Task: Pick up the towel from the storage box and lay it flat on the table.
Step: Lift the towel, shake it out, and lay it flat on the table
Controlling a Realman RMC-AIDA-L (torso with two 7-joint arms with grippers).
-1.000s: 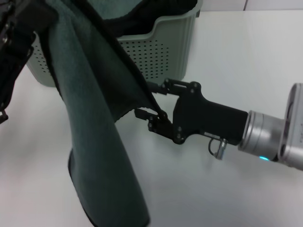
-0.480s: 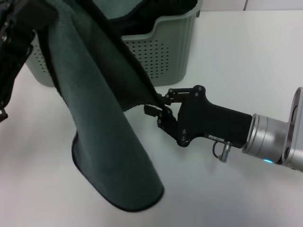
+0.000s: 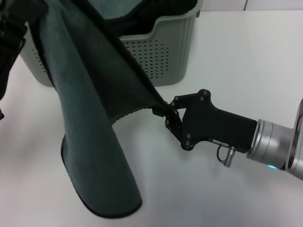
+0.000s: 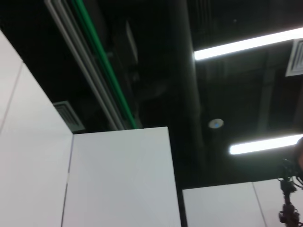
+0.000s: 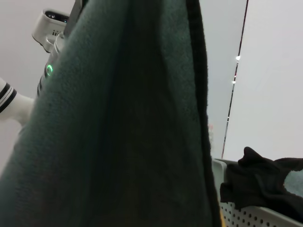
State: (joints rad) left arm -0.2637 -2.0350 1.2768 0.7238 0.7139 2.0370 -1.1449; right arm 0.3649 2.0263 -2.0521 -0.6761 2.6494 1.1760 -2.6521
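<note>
Teal towel (image 3: 90,118) hangs from our left gripper (image 3: 12,28), mostly out of frame, grip unreadable; our right gripper (image 3: 163,111) pinches its edge above the table (image 3: 227,61).

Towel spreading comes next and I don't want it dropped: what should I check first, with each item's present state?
1. Right gripper fingers shut on the towel edge: ok.
2. Left gripper holds the towel's upper end: cannot tell, the fingers are hidden at the head view's top left.
3. Towel out of the storage box: ok, it hangs in front of the box.
4. Towel's lower end on the table: not ok, it hangs above it.
5. Towel flat: not ok, draped.
</note>
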